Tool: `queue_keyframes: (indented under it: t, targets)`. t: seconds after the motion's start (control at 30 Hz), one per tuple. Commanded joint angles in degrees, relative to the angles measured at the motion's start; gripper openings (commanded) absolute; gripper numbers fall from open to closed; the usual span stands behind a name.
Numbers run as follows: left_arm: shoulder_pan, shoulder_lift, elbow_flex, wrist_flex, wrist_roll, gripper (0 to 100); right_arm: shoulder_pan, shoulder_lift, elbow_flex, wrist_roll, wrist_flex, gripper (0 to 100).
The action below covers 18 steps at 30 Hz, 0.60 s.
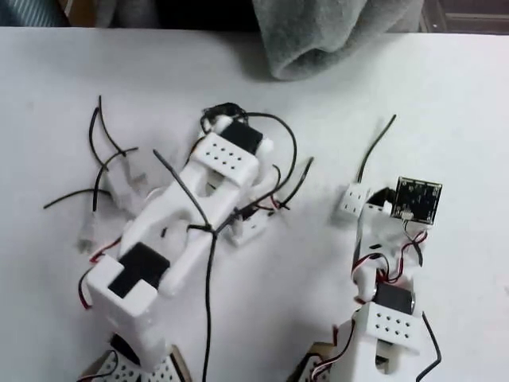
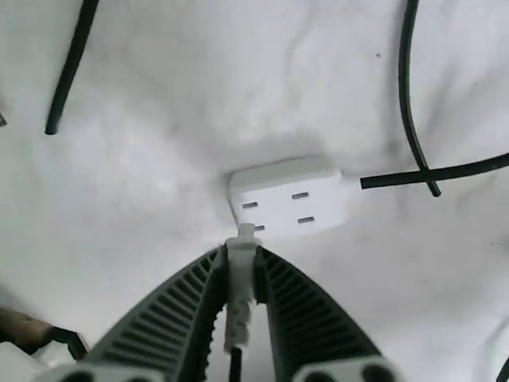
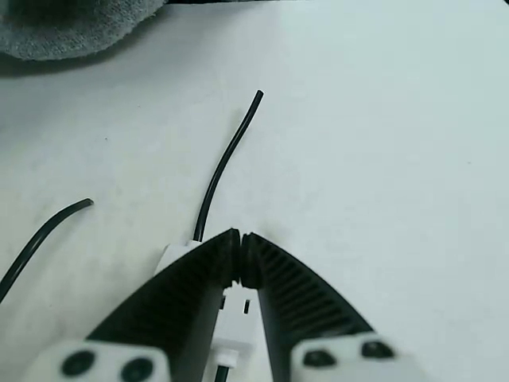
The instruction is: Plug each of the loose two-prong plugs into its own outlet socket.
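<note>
- The left gripper [image 2: 241, 255] is clamped on a white plug [image 2: 243, 237]. Its dark ribbed fingers pinch it from both sides, and the plug's end pokes out past the tips.
- That end sits right at the edge of a four-slot socket [image 2: 290, 203], which lies flat on the white table [image 2: 143, 183] with its slots facing up (I can't tell whether the prongs are in).
- A black cable [image 2: 445, 171] runs off the socket's other end.
- The right gripper [image 3: 238, 259] has its tips pressed together over a second socket [image 3: 237, 312], whose white body shows beneath them. A thin black wire [image 3: 227, 159] leads away from it.
- In the high view, loose plugs [image 1: 127, 185] lie on the table beside the left arm, their black leads sprawled about.
- A grey cloth [image 1: 318, 40] hangs over the table's far edge.
</note>
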Motion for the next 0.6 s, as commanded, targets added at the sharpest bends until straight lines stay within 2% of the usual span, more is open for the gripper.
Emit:
queue_keyframes:
  t: [0.0, 0.33, 0.57]
  targets:
    - [0.40, -0.66, -0.18, -0.70, 4.40, 2, 0.57, 0.13, -0.53, -0.44, -1.27, 2.0]
    - [0.22, -0.31, -0.18, -1.14, 4.92, 2, 0.57, 0.13, -0.53, -0.44, -1.27, 2.0]
    - [0.40, -0.84, 5.19, -7.74, 9.32, 2, 0.57, 0.13, -0.53, -0.44, -1.27, 2.0]
